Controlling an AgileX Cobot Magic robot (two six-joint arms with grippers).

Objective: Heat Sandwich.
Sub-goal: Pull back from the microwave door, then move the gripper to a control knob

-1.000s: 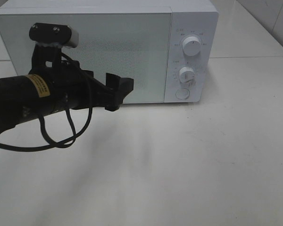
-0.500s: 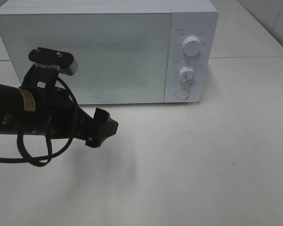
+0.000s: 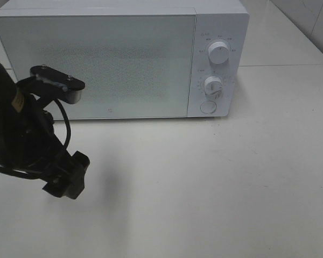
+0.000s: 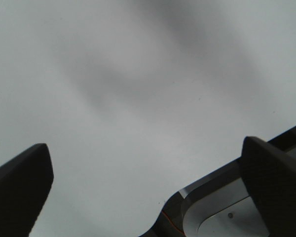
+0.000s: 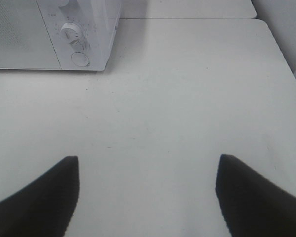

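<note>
The sandwich is hidden or out of view in every view, and no pink plate shows. The white microwave stands at the back of the table with its door shut; it also shows in the right wrist view. My left gripper hangs low over the table at the front left, well away from the microwave. In the left wrist view it is open and empty above bare tabletop. My right gripper is open and empty over the table, to the right of the microwave; the exterior high view does not show it.
The microwave's two knobs and round button are on its right panel. The white table runs in front of and to the right of the microwave. A grey rounded part shows near my left gripper.
My left arm has pulled back from the microwave door, moving down and to the left toward the table's front. The door stays shut.
</note>
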